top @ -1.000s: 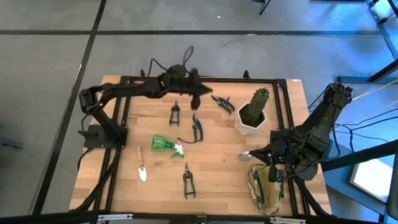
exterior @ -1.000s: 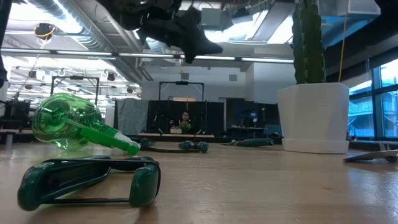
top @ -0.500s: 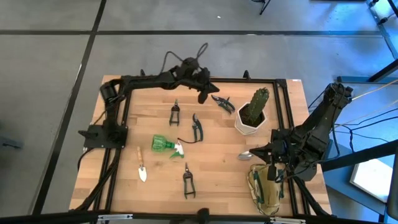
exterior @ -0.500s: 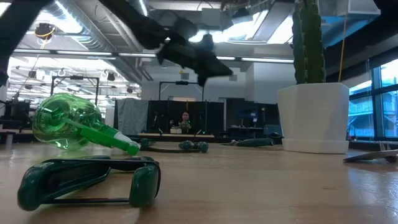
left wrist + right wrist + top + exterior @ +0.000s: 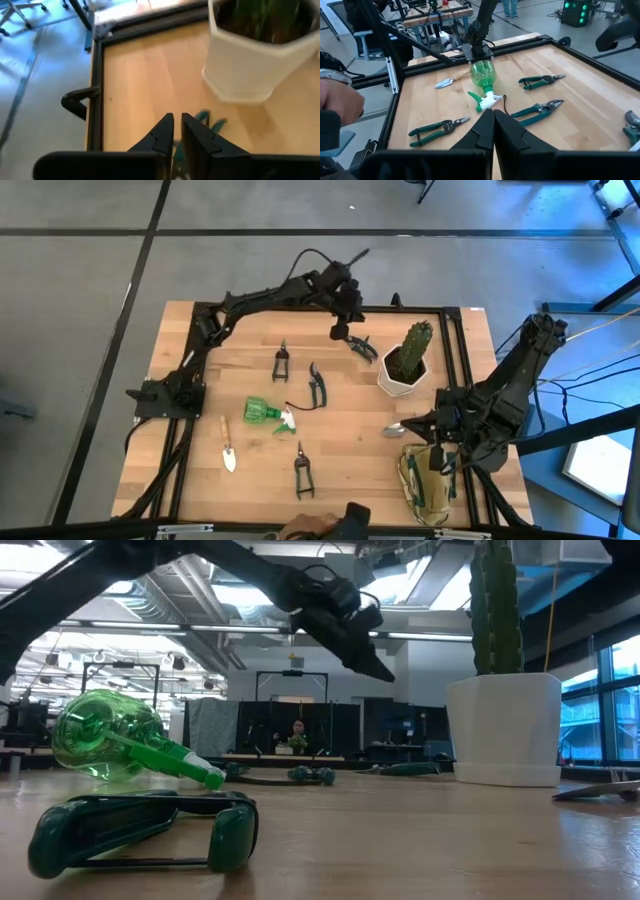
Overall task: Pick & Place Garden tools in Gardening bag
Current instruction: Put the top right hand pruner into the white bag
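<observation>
A: Pruning shears (image 5: pixel 362 346) lie on the counter (image 5: pixel 250 370) just beside the white cactus pot (image 5: pixel 400 380); the left pincer (image 5: pixel 340 332) hangs right over them, fingers nearly together.

B: So the risk?

A: At that narrow gap it may land on the shears and shove them against the pot, or the arm may clip the cactus (image 5: pixel 414 345).

B: And the gardening bag (image 5: pixel 428 480)?

A: At the counter's near right corner, under the right pincer (image 5: pixel 492 118), whose fingers are pressed together on nothing. A carry across could meet that arm. 1 trowel (image 5: pixel 398 428) lies beside the bag.
</observation>
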### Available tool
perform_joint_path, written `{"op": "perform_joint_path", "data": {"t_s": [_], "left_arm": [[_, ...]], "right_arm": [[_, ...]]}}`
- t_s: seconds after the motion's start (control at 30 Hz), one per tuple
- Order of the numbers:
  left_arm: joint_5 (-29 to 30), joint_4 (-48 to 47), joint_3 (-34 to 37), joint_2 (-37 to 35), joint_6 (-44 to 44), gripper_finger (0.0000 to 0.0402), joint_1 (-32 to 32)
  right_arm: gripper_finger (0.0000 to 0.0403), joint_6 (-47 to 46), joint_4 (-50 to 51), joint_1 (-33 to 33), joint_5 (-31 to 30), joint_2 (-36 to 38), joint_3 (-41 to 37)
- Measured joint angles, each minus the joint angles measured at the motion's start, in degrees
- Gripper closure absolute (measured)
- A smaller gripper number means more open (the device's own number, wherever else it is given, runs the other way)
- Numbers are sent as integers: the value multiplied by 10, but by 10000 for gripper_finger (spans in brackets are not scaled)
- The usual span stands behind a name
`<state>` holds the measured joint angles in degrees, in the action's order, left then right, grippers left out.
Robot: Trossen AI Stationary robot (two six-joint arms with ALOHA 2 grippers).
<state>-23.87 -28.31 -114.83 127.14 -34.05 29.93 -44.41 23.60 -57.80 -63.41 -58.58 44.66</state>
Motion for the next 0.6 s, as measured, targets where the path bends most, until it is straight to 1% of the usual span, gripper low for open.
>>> {"op": "perform_joint_path", "data": {"t_s": [0.13, 0.3, 0.47, 0.6], "left_arm": [[27, -7, -15, 21, -16, 332, -3], [26, -11, -16, 48, 1, 278, 4], [65, -18, -26, 65, 4, 218, 6], [59, -47, -52, 73, 9, 175, 6]], "right_arm": [[391, -16, 3, 0, 0, -12, 0], [391, -22, 4, 0, 0, -18, 0], [391, -23, 2, 0, 0, -18, 0], [391, -23, 4, 0, -9, -18, 0]]}}
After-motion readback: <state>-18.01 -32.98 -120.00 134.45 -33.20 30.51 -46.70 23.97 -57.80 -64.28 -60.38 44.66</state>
